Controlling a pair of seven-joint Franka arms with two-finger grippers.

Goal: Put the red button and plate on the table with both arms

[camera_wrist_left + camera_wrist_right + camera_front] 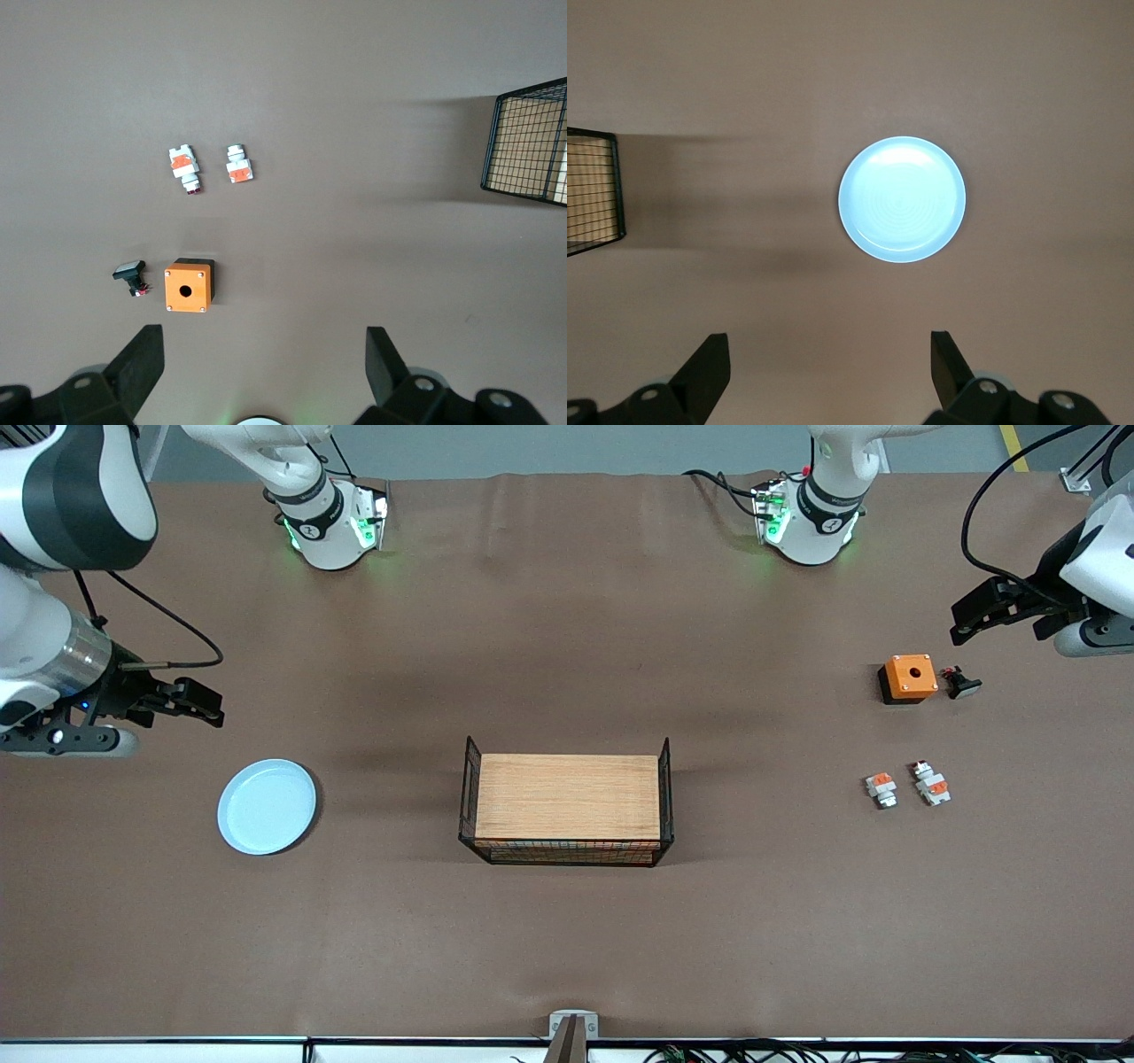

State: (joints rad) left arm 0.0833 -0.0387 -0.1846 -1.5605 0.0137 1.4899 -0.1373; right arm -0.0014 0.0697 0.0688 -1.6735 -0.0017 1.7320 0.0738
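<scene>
The red button (931,783) (183,165), a tiny white-grey block with an orange-red square and a dark tip, lies on the brown table (567,957) at the left arm's end. A similar block without a dark tip (881,788) (237,165) lies beside it. The pale blue plate (267,806) (902,198) rests flat on the table at the right arm's end. My left gripper (959,623) (264,345) hangs open and empty over bare table by the orange box. My right gripper (211,704) (828,350) hangs open and empty over bare table beside the plate.
A wooden-topped black wire rack (567,802) stands mid-table. An orange box with a hole (910,677) (189,285) and a small black part (961,684) (131,274) sit farther from the front camera than the two blocks.
</scene>
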